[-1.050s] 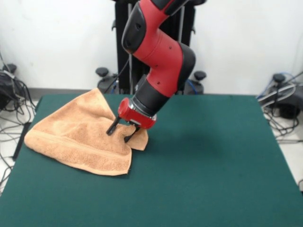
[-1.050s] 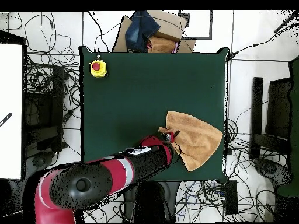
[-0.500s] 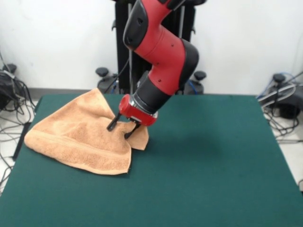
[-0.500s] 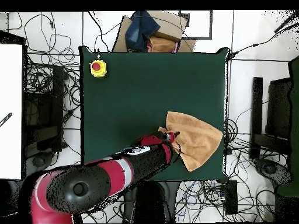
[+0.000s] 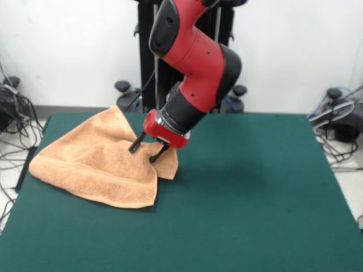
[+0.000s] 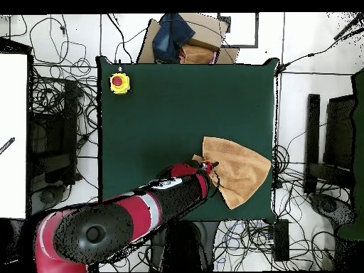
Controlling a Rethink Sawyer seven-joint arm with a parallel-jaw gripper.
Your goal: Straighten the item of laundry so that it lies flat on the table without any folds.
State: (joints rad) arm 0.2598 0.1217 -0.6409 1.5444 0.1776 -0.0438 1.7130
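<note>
The peach-orange terry hand towel (image 5: 96, 167) lies folded near the dark green matte table's (image 5: 255, 198) left edge. The red-and-black gripper (image 5: 145, 153) straddles its raised fold, jaws apart, gripping nothing; closing shallowly risks slipping off.

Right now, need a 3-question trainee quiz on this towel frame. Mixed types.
1. True or false: the towel lies fully flat on the table.
2. Multiple choice: in the front view, the gripper is (A) over the towel's right part, at a raised fold, (B) over bare table, (C) out of view.
3. Short answer: what sits at a table corner in the overhead view?

Key
1. False; it is folded into a rough triangle.
2. A; its fingers stand apart.
3. A yellow box with a red button.
</note>
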